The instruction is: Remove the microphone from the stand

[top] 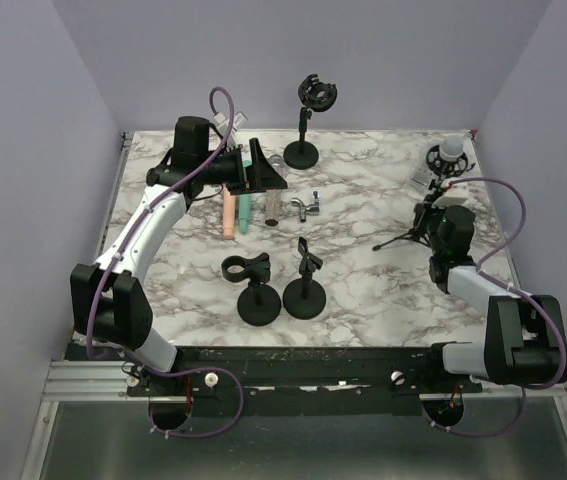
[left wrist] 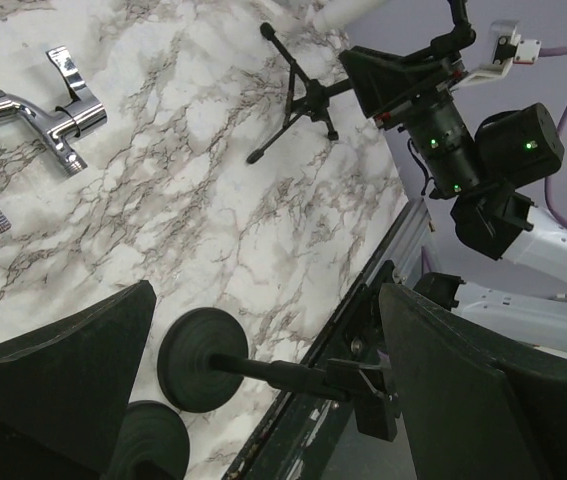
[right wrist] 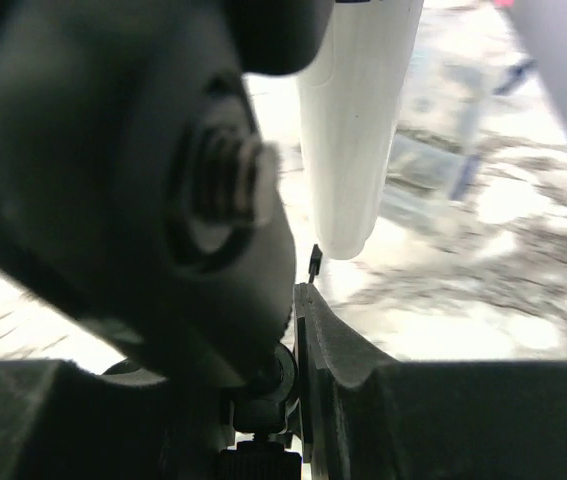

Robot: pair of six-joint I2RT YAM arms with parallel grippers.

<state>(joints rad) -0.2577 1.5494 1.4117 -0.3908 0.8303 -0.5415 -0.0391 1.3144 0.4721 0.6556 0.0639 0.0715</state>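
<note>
We see the right gripper (right wrist: 258, 372) pinched narrow on the stand (left wrist: 308, 98) under the microphone (right wrist: 358, 120), the left gripper (left wrist: 268, 300) wide open, holding nothing.

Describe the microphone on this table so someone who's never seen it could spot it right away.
On the marble table, look to the far right corner, where a black tripod stand stands ahead of the right arm. The microphone is the white cylinder in its mount; every other stand is empty.

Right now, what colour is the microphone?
White. The microphone shows best in the right wrist view.
</note>
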